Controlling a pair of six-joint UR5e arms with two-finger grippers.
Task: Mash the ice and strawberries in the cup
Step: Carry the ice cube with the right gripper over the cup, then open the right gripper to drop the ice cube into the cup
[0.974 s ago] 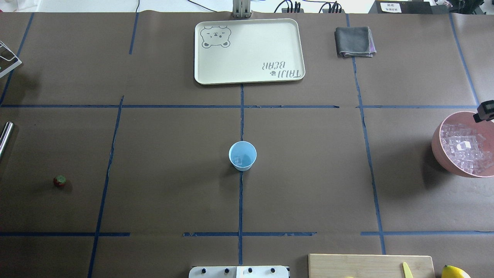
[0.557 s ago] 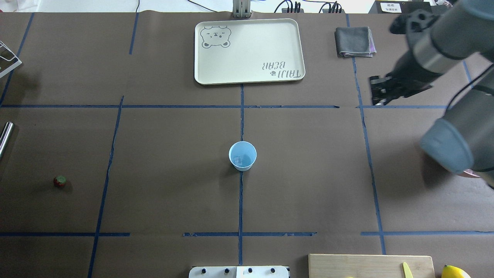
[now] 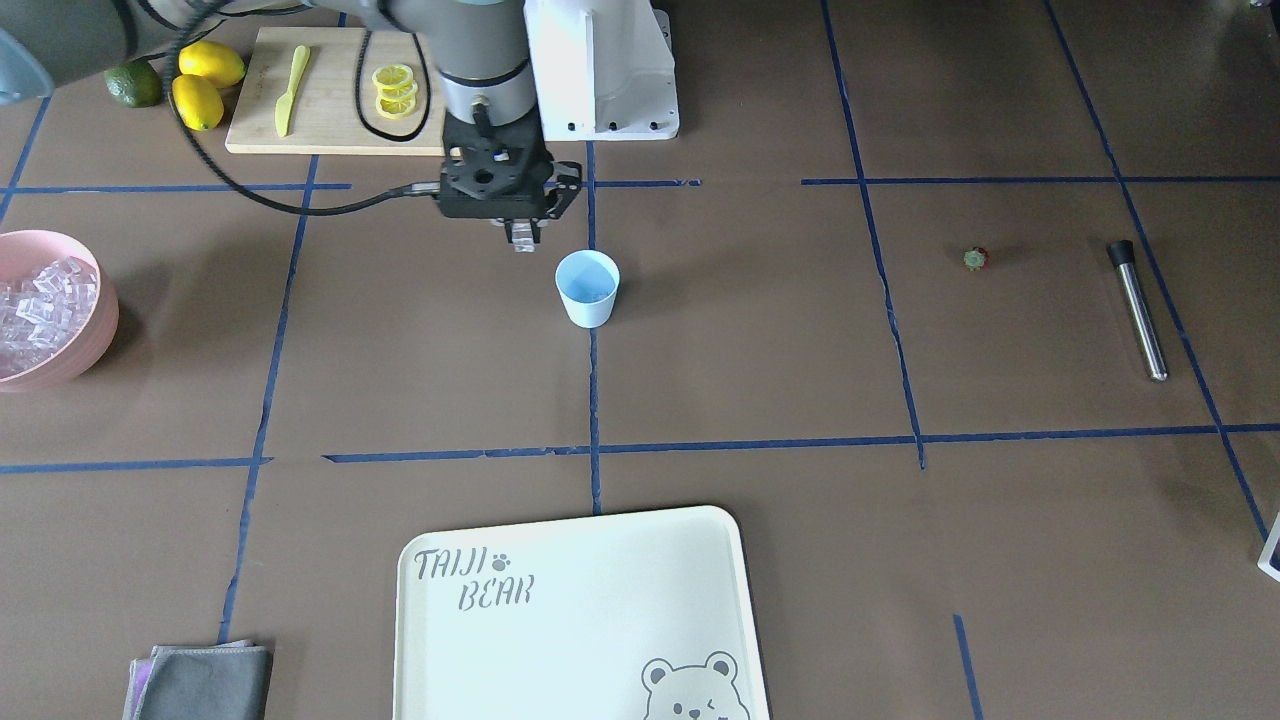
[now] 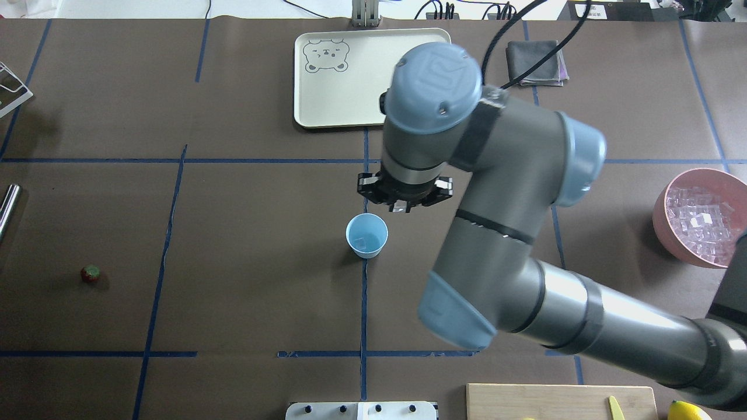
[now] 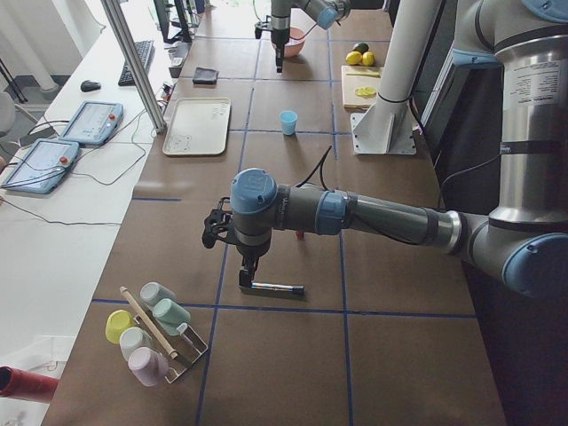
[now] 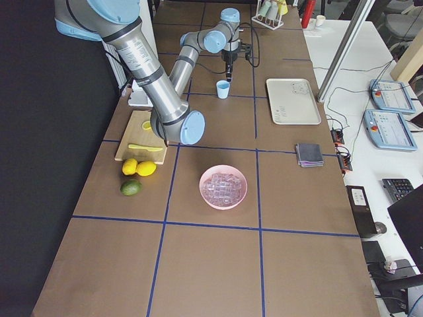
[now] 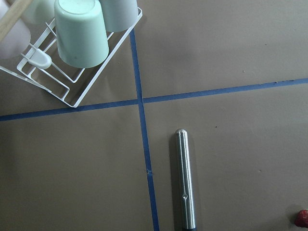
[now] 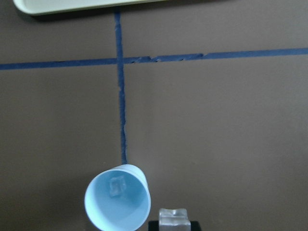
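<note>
**A:** Where was the right gripper (image 3: 520, 238) in that shot?

**B:** Up in the air just beside the cup (image 4: 366, 235). From the overhead camera it was on the cup's far-right side, not over the opening. Its fingers were pinched in narrow on a clear ice cube (image 8: 173, 217).

**A:** Anything in the cup?

**B:** Yep, one lone cube (image 8: 116, 186) sat at the bottom. The cup stood upright mid-table, right on a blue tape line (image 4: 364, 303). The loose ice (image 4: 703, 224) was heaped in a pink bowl (image 4: 658, 219) way out at the right edge.

**A:** And the strawberry?

**B:** The strawberry (image 4: 90, 273) lay on the bare table far to the left, well apart from the cup. It was between the cup and a metal rod (image 3: 1137, 310), a lot closer to the rod.

**A:** Left gripper?

**B:** The left gripper (image 5: 247, 271) hung high above the table, well clear of that rod. Only the side camera caught it, so I honestly couldn't tell whether its fingers were spread or closed.
</note>
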